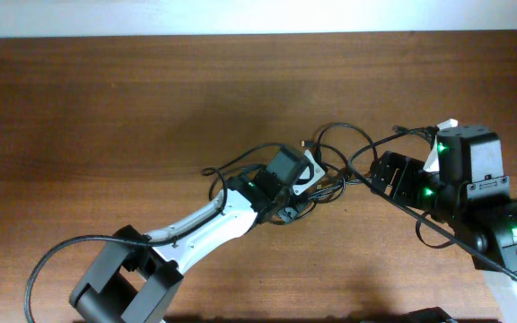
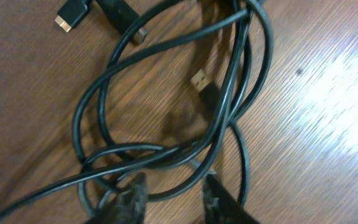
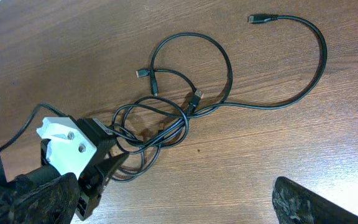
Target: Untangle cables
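Note:
The black cables lie knotted in one bundle (image 1: 323, 187) at the table's middle. In the left wrist view the bundle (image 2: 166, 99) shows overlapping loops and several plug ends, one metal-tipped (image 2: 199, 79). My left gripper (image 2: 174, 191) is open and low over the bundle, with a cable strand running between its fingers; it also shows in the overhead view (image 1: 305, 193). In the right wrist view the bundle (image 3: 157, 127) sends one long cable curving away to a plug (image 3: 257, 19). My right gripper (image 3: 173, 200) is open wide and empty, apart from the bundle, and shows in the overhead view (image 1: 371, 170).
The table is dark brown wood (image 1: 106, 117). The left arm's white-capped gripper body (image 3: 64, 142) sits at the bundle's edge in the right wrist view. Thick black arm cables run by both arm bases (image 1: 52, 260). A pale wall edges the far side.

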Tool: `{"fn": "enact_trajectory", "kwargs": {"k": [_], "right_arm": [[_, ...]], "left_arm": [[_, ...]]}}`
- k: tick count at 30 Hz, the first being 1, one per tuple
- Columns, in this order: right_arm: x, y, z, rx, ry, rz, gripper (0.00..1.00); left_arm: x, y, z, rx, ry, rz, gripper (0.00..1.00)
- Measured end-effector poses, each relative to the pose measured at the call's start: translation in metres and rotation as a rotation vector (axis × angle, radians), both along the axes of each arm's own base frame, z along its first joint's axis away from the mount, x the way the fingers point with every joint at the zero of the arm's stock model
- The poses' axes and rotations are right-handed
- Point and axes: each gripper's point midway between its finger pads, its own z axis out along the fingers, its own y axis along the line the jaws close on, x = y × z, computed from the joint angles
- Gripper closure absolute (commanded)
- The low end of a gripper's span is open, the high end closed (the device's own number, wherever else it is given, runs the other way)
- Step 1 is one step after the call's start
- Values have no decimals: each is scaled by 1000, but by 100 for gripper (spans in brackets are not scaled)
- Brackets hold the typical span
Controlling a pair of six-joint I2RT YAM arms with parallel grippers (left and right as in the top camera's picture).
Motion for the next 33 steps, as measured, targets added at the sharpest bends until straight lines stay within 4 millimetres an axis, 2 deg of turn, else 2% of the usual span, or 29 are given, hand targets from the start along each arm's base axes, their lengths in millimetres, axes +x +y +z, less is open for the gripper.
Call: {"fn": "enact_trajectory", "kwargs": {"k": [1,2,4,6,7,9,12,14,16,18,20,22,24,25,26,27,28,29,30,31,32,33], "right_arm": [[0,0,-1,-3,1,4,1],[1,-1,-2,-14,3,5,2],[2,-3,-3,-31,4,8,1],[2,-4,-3,-36,4,8,2],[2,-4,-3,-36,3,8,2],[2,-4,-3,-36,4,8,1],[2,-4,-3,-37,4,9,2],[2,-4,-3,-36,4,8,1],[2,-4,-3,-36,4,8,1],[2,-4,-3,-36,4,8,1],[2,-4,-3,-36,5,8,1],[0,-4,-4,-38,15,8,2],[-1,0,-4,-16,19,19,2],[-2,4,-4,5,23,33,1],[-3,10,-4,33,29,48,1],[-3,12,-4,47,33,53,1],[-3,14,-5,60,39,51,2],[-3,14,-5,66,43,47,2],[-3,14,-5,67,43,44,2],[-2,5,-6,72,50,11,1],[0,-14,-7,79,58,-65,1],[1,-29,-8,94,65,-123,1]], "left_arm": [[0,4,-2,42,-24,-34,77],[0,5,-2,65,-43,-57,78],[-5,0,-2,93,-66,-106,60],[-17,-9,-4,108,-71,-157,75],[-26,-17,-6,114,-73,-188,77],[-33,-21,-16,154,-74,-208,77],[-24,-16,-32,210,-93,-182,86],[-13,-15,-42,239,-130,-156,83],[1,-18,-41,240,-194,-121,83],[2,-17,-51,259,-187,-119,100],[11,-18,-47,258,-232,-97,100],[11,-3,-39,343,-213,-70,100],[17,0,17,298,-232,10,100],[20,3,75,173,-277,81,96],[18,6,128,29,-308,117,48],[11,13,168,-74,-334,132,23],[6,17,174,-79,-327,123,0],[3,17,168,-67,-304,110,0],[2,12,137,-19,-236,88,8],[1,10,111,28,-184,75,26],[2,6,96,45,-156,63,41],[5,-1,71,71,-119,52,49]]}}
